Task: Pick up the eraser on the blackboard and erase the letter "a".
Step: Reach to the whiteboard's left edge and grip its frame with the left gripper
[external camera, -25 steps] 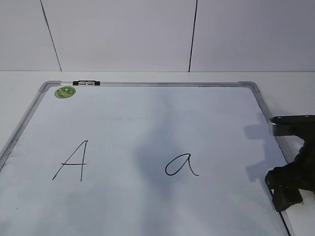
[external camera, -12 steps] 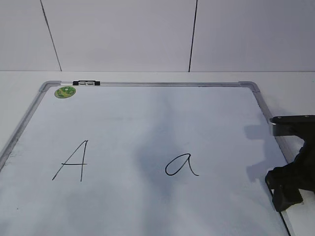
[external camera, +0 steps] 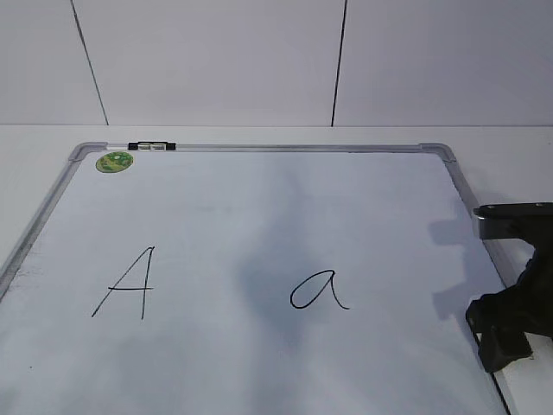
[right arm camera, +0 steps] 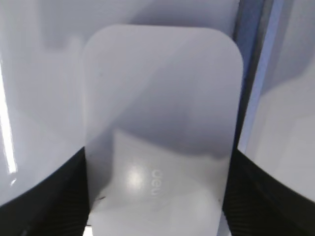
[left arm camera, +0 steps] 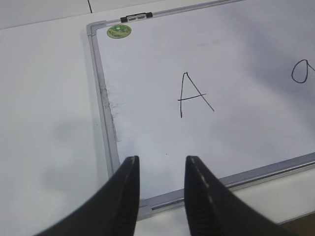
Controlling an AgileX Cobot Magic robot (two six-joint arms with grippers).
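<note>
The blackboard (external camera: 259, 199) is a white dry-erase board with a grey frame, lying flat on the table. The letter "a" (external camera: 318, 290) is written right of its middle; its left edge shows in the left wrist view (left arm camera: 301, 73). The eraser (right arm camera: 162, 113), white with grey lettering, lies by the board's right frame (right arm camera: 253, 73). My right gripper (right arm camera: 156, 196) has its jaws against both long sides of the eraser. In the exterior view this gripper (external camera: 505, 324) is at the board's right edge and hides the eraser. My left gripper (left arm camera: 161, 164) is open and empty over the board's near left corner.
A capital "A" (external camera: 128, 283) is written on the left half of the board, also in the left wrist view (left arm camera: 193, 94). A green sticker (external camera: 114, 161) and a black-and-silver clip (external camera: 150, 146) sit at the far left corner. White table surrounds the board.
</note>
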